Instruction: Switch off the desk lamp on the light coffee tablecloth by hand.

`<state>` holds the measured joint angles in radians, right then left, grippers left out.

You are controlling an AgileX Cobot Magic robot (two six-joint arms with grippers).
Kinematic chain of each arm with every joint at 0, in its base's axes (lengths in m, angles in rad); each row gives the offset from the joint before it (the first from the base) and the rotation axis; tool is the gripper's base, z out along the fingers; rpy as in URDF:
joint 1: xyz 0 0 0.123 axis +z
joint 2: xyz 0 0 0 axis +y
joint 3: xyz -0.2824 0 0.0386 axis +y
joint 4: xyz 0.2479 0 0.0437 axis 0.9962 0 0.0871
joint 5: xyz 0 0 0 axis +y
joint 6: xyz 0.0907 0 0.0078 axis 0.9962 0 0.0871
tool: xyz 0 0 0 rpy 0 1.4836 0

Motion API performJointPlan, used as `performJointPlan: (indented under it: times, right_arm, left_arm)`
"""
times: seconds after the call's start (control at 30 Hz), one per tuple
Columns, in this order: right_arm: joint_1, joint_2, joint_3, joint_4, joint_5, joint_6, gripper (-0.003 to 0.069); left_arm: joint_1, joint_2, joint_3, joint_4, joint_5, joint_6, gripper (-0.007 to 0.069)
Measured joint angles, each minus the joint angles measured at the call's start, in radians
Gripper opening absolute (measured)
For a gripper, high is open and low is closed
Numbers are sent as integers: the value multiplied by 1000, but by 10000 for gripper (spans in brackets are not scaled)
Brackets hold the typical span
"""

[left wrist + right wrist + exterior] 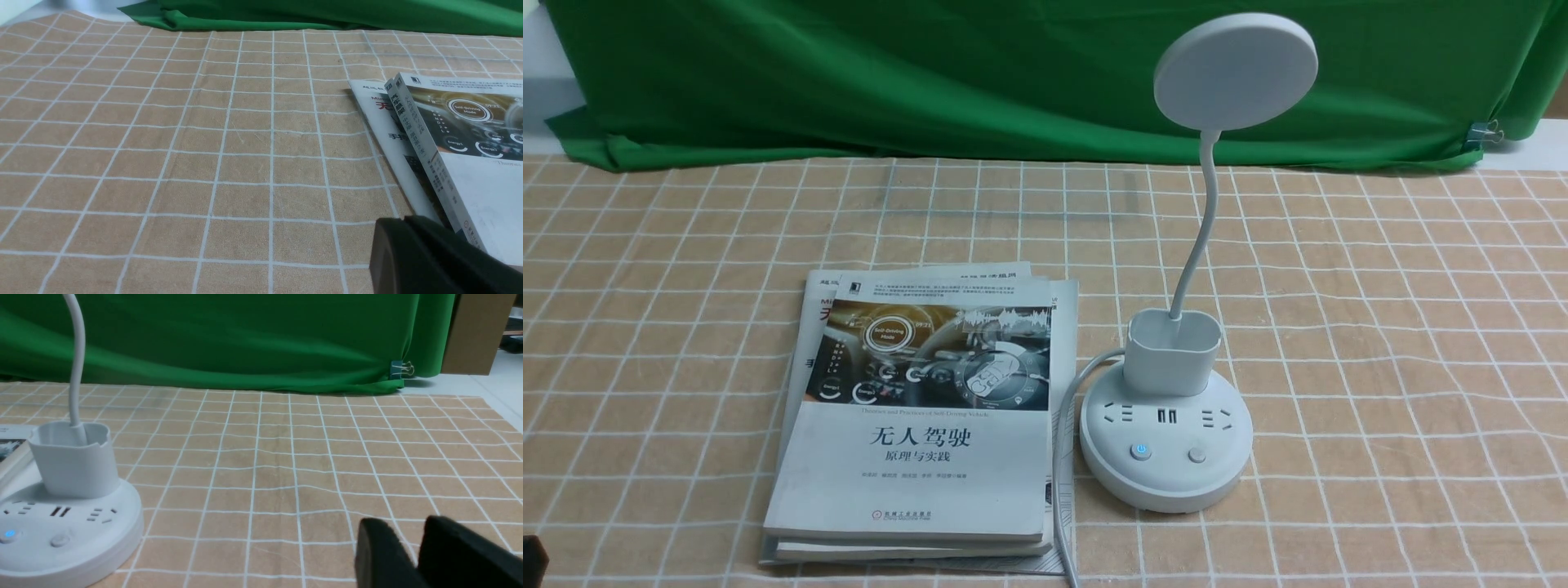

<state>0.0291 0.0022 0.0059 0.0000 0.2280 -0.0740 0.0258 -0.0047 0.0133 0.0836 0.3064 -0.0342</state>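
The white desk lamp [1168, 441] stands on the light coffee tablecloth [1380, 327], right of centre. Its disc head [1235, 71] is raised on the thin neck above the oval cup holder. The left of the two buttons [1141, 451] on its base glows blue. The lamp's base also shows in the right wrist view [69, 522]. My right gripper [408, 526] hangs low over bare cloth well to the right of the base, with a narrow gap between its fingertips and nothing in it. My left gripper [404, 222] is shut and empty, beside the books' near left corner.
A stack of books [923, 416] lies just left of the lamp and also shows in the left wrist view [461, 155]. The lamp's white cable [1062, 457] runs between them to the front edge. A green cloth [931, 73] hangs along the back, held by a clip [1486, 131].
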Motion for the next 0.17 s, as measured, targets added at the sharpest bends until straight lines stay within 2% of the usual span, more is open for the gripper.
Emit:
performJointPlan:
  times: [0.17]
  right_arm:
    - [0, 0, 0, 0, 0, 0, 190]
  left_arm:
    - [0, 0, 0, 0, 0, 0, 4]
